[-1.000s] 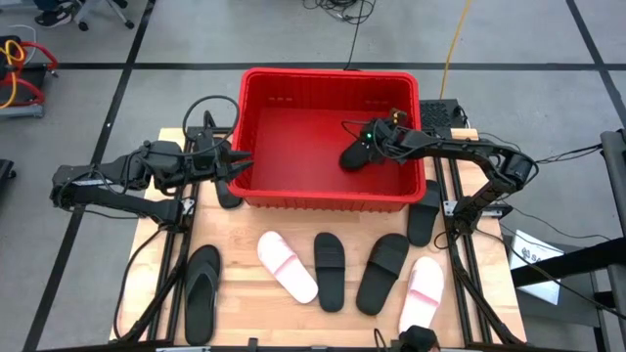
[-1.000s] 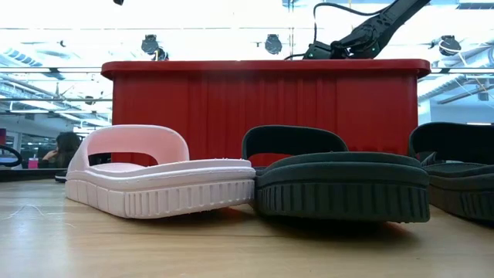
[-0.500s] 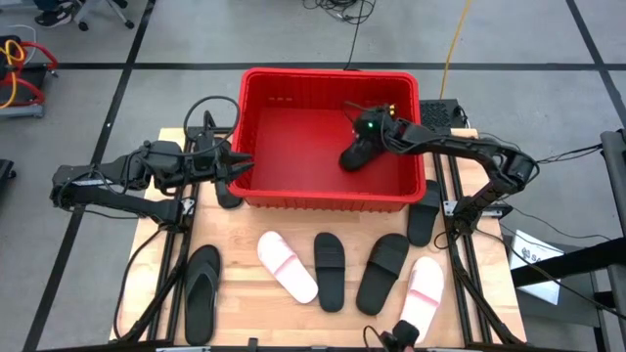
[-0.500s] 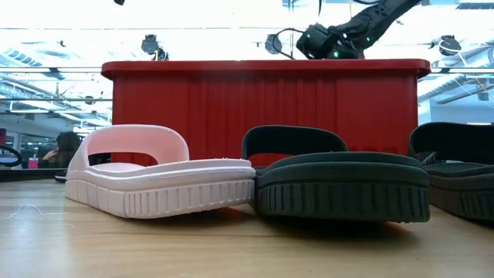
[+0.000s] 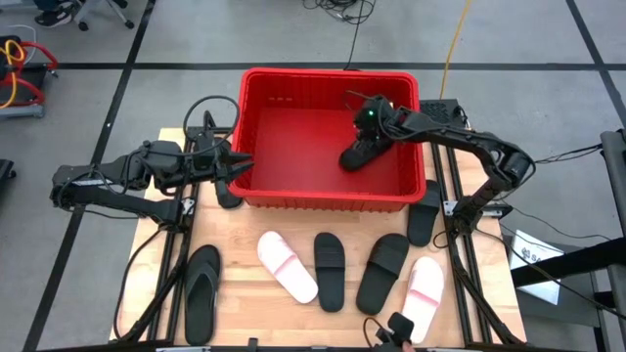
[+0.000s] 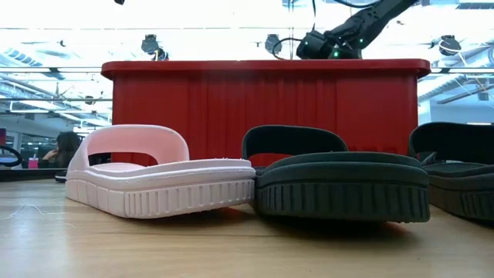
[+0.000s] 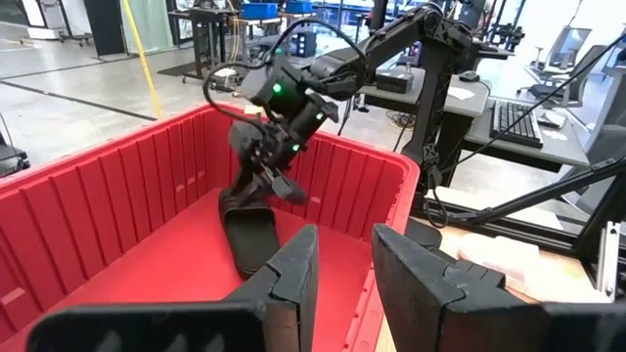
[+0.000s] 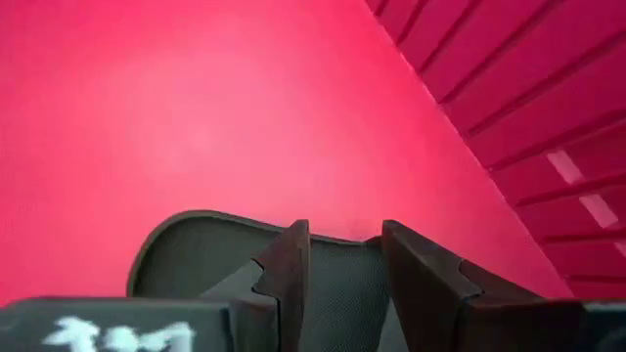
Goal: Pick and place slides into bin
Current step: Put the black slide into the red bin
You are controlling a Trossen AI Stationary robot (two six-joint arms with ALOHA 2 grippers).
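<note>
Starting at the left edge of the table [image 5: 245, 293], the left gripper [image 5: 238, 164] hovers just outside the left wall of the bin [image 5: 333, 74]. Its fingers stand a narrow gap apart with nothing between them. A black slide [image 5: 227, 192] lies partly hidden just beneath it. Along the near edge of the table, from left to right, lie a black flip-flop [image 5: 201, 291], a white slide [image 5: 287, 265], two black slides [image 5: 330, 271] [image 5: 381, 273] and a pale pink slide [image 5: 423, 291]. One more black slide [image 5: 424, 211] lies beside the bin's right wall. Inside the bin, towards its right wall, one black slide in the bin [image 5: 354, 156] rests on the red floor. The right gripper [image 5: 365, 137] hangs just over it, its claw narrowly parted, and the wrist view shows nothing pinched between the fingers. It looks to be lining up to grip that slide and the others are not yet in. These slides look light and made of springy foam or rubber. The soles are stiff enough to keep their shape, but the straps are soft enough to squash and spring back. They are not fragile, and the ribbed edges should give some friction. The arched strap looks the best place to take hold, pinched across its width near the middle so the sole hangs level. A grip on the thin sole edge would likely let the slide swing or twist out.
</note>
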